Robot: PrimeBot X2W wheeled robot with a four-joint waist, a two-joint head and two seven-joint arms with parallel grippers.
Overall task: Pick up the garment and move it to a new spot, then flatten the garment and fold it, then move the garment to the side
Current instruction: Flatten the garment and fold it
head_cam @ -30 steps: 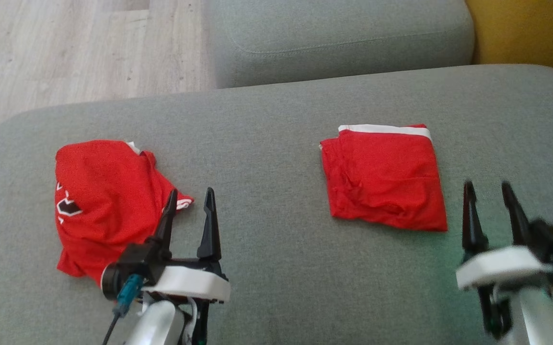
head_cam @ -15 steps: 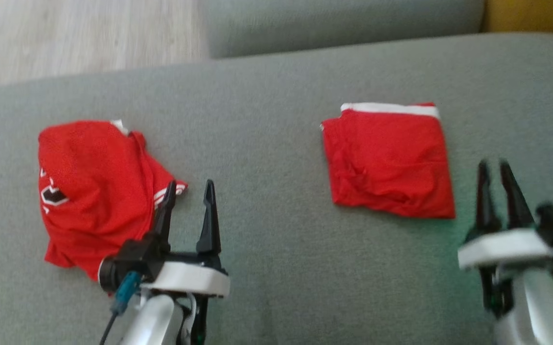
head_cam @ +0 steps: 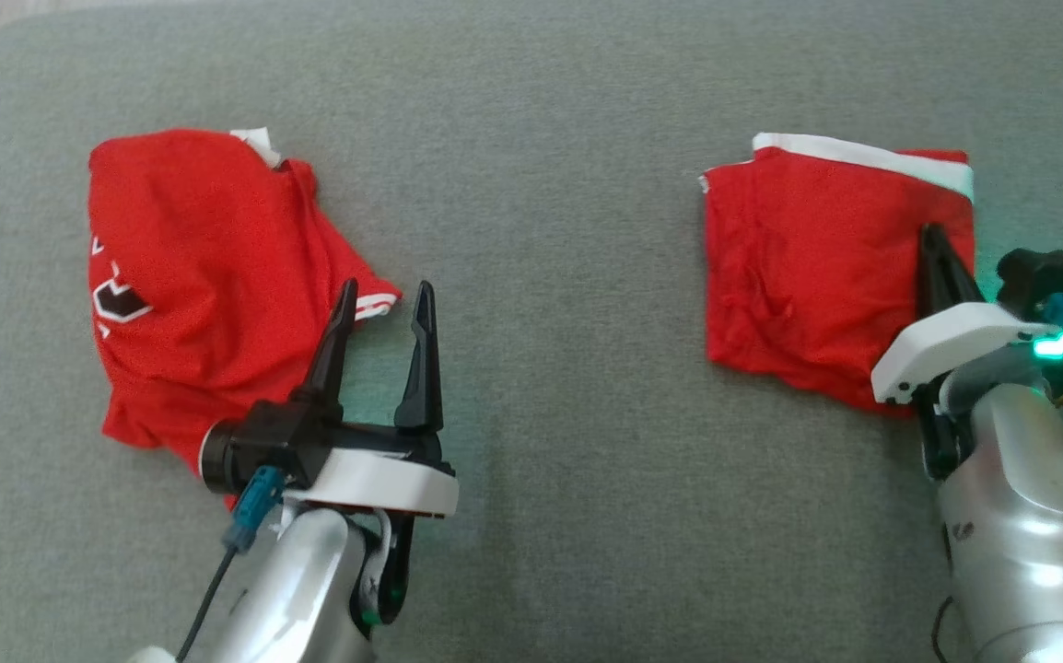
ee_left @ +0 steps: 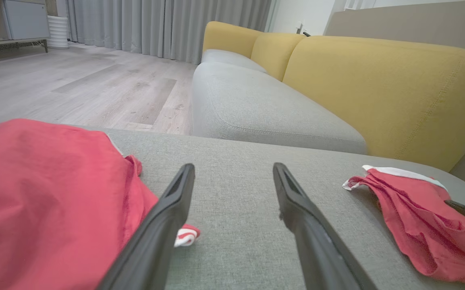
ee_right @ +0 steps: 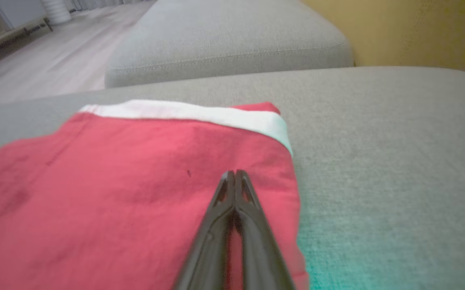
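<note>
A crumpled red garment point(head_cam: 191, 276) point(ee_left: 43, 193) with a white and black print lies at the left of the grey seat cushion point(head_cam: 550, 184). My left gripper point(head_cam: 387, 287) point(ee_left: 233, 167) stands open just right of it, its left finger beside the striped sleeve edge, nothing between the fingers. A second red garment point(head_cam: 799, 258) point(ee_left: 409, 209) point(ee_right: 135, 181), folded square with a white band along its far edge, lies at the right. My right gripper point(head_cam: 929, 230) point(ee_right: 234, 173) is shut, its tips together over the right part of this folded piece. No cloth shows between them.
A second grey seat cushion point(ee_left: 264, 108) continues beyond the one in front. Yellow backrests point(ee_left: 377, 80) rise at its right side. Pale wood floor point(ee_left: 75, 80) lies to the left, with grey curtains point(ee_left: 156, 24) and a low cabinet far off.
My right gripper has shut and moved forward over the folded garment. The head camera has tilted down, so the whole picture shifted. The left gripper stays open but has come down a little.
</note>
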